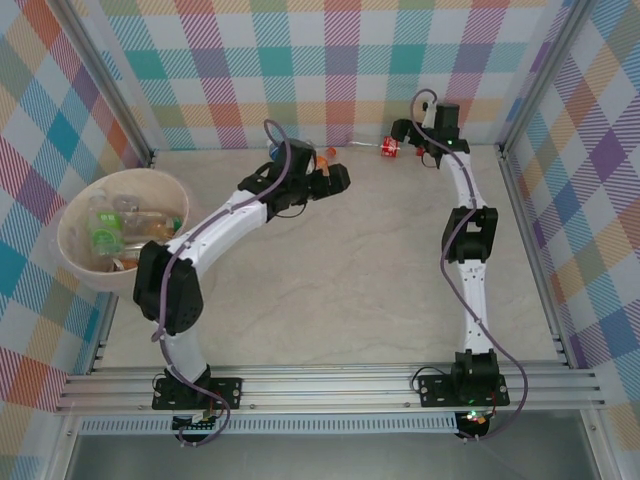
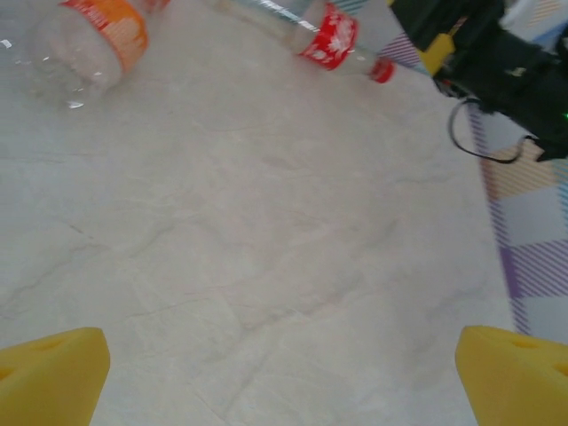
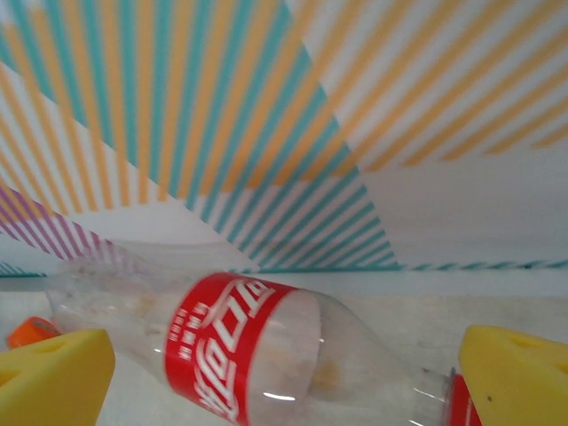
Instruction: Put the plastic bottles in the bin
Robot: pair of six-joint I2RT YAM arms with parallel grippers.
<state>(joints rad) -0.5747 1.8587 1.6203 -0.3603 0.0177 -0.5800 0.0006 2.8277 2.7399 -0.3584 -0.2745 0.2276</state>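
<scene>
Bright and evenly lit from overhead in the top view, only faint soft shadows under the arms on the pale surface. Washed out and hazy from the left wrist: smeared on the orange-labelled bottle at 11 o'clock, crisper on the red-labelled bottle at 1 o'clock, out of focus on the yellow fingertips of the left pincer at 7 and 5 o'clock. From the right wrist, a small white glint on that red-labelled bottle at 6 o'clock; blurred yellow pads of the right pincer at 7 and 5 o'clock.
</scene>
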